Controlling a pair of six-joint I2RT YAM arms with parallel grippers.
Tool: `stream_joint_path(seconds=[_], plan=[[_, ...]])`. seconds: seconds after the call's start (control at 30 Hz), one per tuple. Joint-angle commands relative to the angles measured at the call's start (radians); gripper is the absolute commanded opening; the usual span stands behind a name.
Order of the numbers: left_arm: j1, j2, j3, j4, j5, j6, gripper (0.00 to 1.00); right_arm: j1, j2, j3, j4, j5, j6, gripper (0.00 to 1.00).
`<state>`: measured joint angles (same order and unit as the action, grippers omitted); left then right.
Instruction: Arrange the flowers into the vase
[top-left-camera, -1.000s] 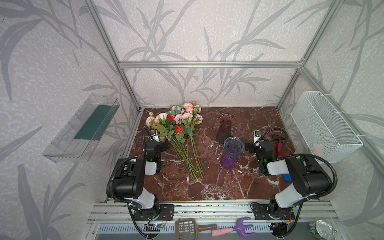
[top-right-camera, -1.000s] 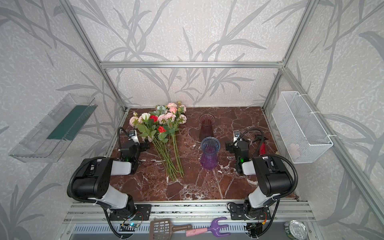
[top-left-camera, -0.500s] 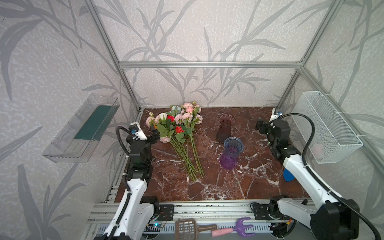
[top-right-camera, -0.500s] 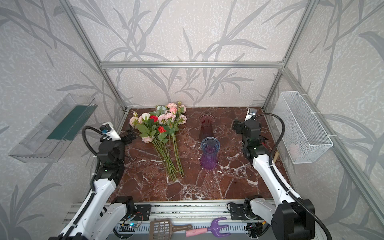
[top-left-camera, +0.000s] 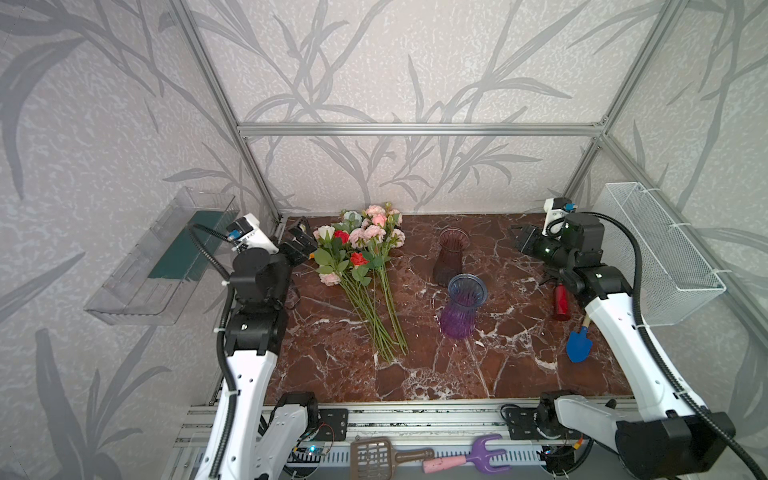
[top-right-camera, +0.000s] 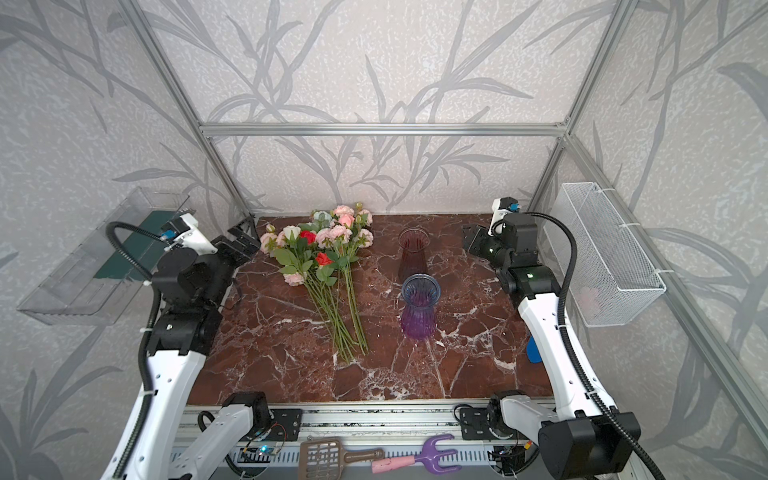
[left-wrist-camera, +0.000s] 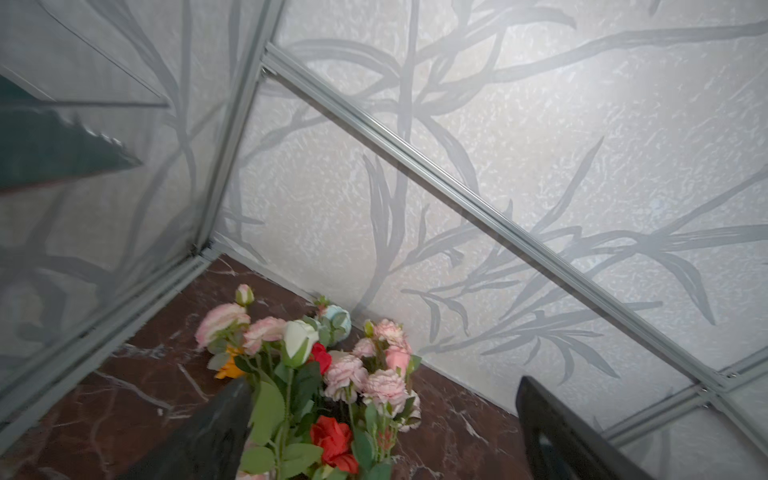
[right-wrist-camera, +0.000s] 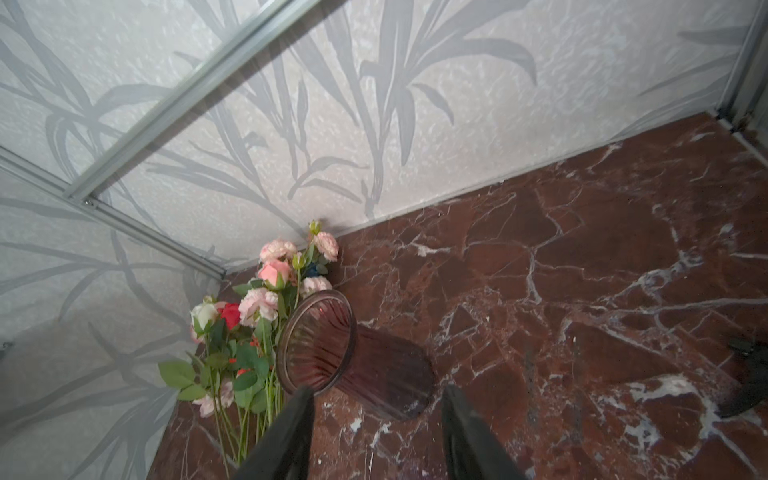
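Observation:
The flowers (top-left-camera: 361, 266) (top-right-camera: 320, 257) lie in a bunch on the marble table, blooms toward the back wall, stems toward the front. A purple vase (top-left-camera: 460, 307) (top-right-camera: 419, 311) stands upright mid-table. A dark red vase (top-left-camera: 451, 257) (top-right-camera: 413, 253) stands behind it. My left gripper (top-left-camera: 305, 241) (left-wrist-camera: 384, 384) hovers open just left of the blooms (left-wrist-camera: 345, 374), holding nothing. My right gripper (top-left-camera: 521, 241) (right-wrist-camera: 378, 392) hangs at the back right. It points at the dark red vase (right-wrist-camera: 332, 345), jaws part open and empty.
A red-handled tool (top-left-camera: 561, 301) and a blue trowel (top-left-camera: 578, 347) lie at the table's right edge under my right arm. A wire basket (top-left-camera: 660, 253) hangs on the right wall, a clear tray (top-left-camera: 162, 266) on the left. A scoop (top-left-camera: 374, 455) and rake (top-left-camera: 469, 459) lie on the front rail.
Both arms have unfolded from low rest and risen, grippers now up toward the back. The right jaws have narrowed. Flowers and vases have not moved.

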<state>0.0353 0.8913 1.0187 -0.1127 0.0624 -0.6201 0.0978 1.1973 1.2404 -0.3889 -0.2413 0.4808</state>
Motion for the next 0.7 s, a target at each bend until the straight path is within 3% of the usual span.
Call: stream_joint_path(seconds=[0.0, 0.1, 0.23, 0.67], plan=[[0.009, 0.054, 0.008, 0.107, 0.226, -0.154, 0.99, 0.023, 0.08, 0.122, -0.164, -0.041, -0.047, 0.48], [0.007, 0.139, 0.023, 0.192, 0.308, -0.237, 0.9, 0.049, 0.203, 0.247, -0.248, -0.035, -0.09, 0.5], [-0.003, 0.254, 0.098, 0.048, 0.411, -0.176, 0.78, 0.104, 0.335, 0.378, -0.332, 0.006, -0.151, 0.53], [-0.034, 0.238, 0.006, -0.028, 0.404, -0.102, 0.77, 0.171, 0.579, 0.578, -0.491, 0.061, -0.185, 0.52]])
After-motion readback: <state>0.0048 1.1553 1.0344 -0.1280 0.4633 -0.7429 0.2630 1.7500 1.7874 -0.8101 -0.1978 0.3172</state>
